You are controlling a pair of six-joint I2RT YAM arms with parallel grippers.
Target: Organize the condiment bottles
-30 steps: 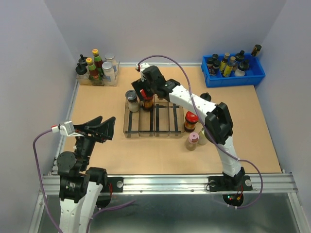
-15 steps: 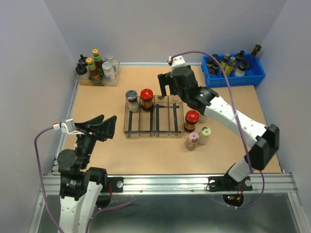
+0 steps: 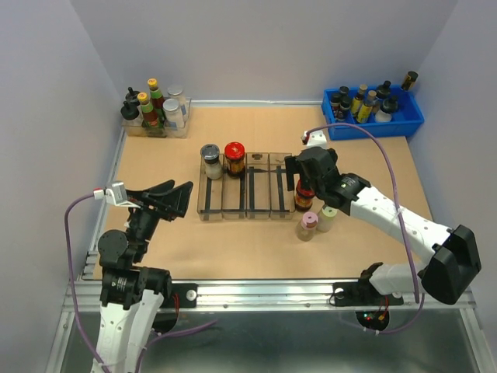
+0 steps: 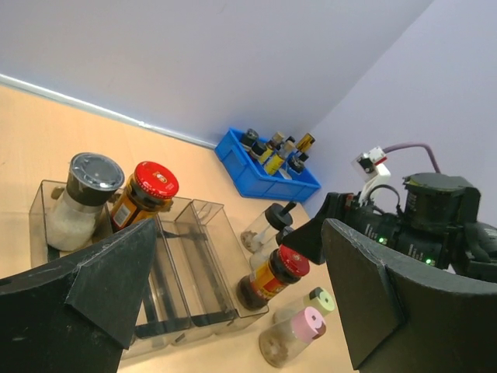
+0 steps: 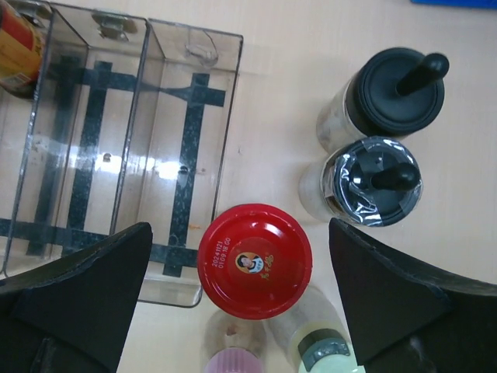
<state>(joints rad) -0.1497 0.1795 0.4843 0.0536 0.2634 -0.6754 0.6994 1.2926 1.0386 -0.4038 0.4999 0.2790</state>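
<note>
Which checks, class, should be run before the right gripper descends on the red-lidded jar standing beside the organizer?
1. Right gripper open: ok.
2. Red-lidded jar between its fingers: ok.
3. Empty compartment available: ok.
4. Finger clearance from black-knob jar and pale-yellow-capped jar: cannot tell.
5. Left gripper open, away from the jars: ok.

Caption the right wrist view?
Open right gripper hovers over the red-lidded jar beside the clear organizer, two black-knob jars alongside.

The lower edge crops the pink-capped jar (image 5: 233, 364).
</note>
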